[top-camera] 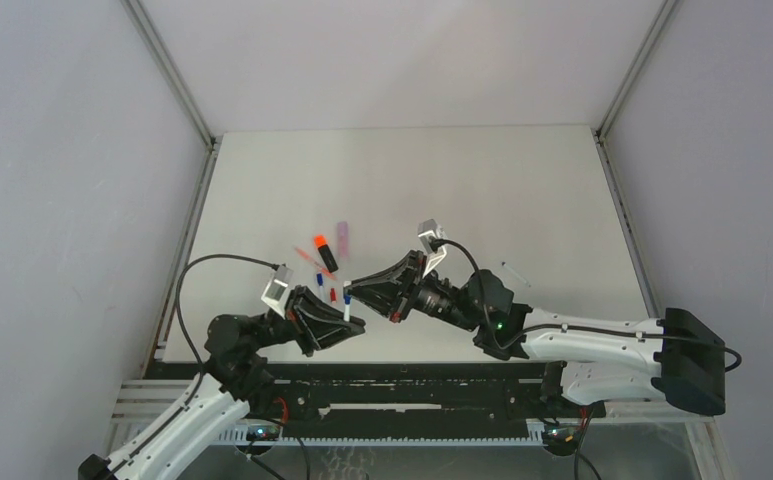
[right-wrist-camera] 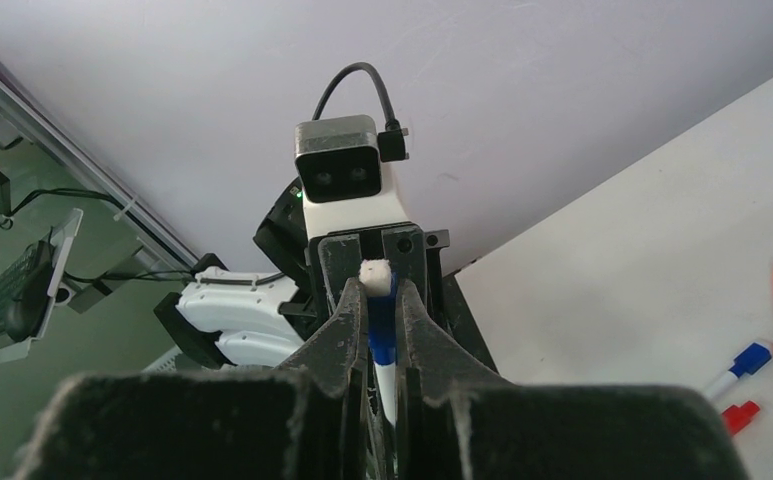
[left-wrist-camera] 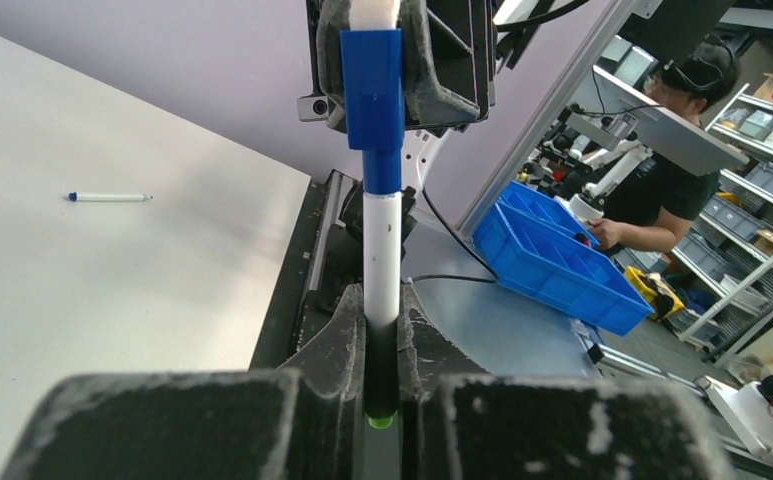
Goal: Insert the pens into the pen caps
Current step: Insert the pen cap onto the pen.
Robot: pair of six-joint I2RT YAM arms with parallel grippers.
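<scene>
Left gripper (left-wrist-camera: 382, 312): clamped on my thin white blue-necked pen (left-wrist-camera: 381, 255), mid-air.
Right gripper (right-wrist-camera: 382, 292): pinching the short blue plastic cap (left-wrist-camera: 372, 90), pen tip inside.
Remaining: I judge seating unfinished; the stubby black orange-tipped highlighter (top-camera: 325, 252) lies capped on the table.

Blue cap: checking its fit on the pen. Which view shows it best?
Left wrist: the blue cap shows large, side-on, over the white pen. Right wrist gives a blue sliver inside the right gripper; top view, a speck.
</scene>
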